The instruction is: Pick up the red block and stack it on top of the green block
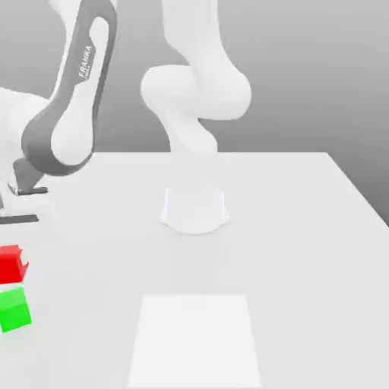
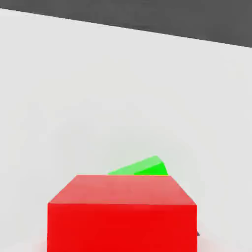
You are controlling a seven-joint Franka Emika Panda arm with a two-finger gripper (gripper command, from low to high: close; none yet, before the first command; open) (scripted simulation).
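Grey backdrop, pale white bench (image 1: 304,228) filling most of the exterior view. Red block (image 1: 12,264) sits at about 9 o'clock of that view, hard against the exterior view's left edge and partly cut off by it. Green block (image 1: 14,309) is right under it in the picture, toward 8 o'clock; the two cubes look close or touching there, can't tell which. In the hand view the red block (image 2: 122,214) is large and close to the camera, top face and one side face showing, and a green block (image 2: 142,167) corner pokes out past its far top edge. Hand is clenched; the red block sitting straight in front of the hand camera fits a grip on it, but no finger contact shows. Arm link (image 1: 72,106), grey and white with FRANKA lettering, slants down toward 9 o'clock in the exterior view, above the cubes. Robot base (image 1: 194,209) stands on the bench near centre, white upper links rising from it. Paler rectangular patch (image 1: 194,338) lies on the bench at 6 o'clock.
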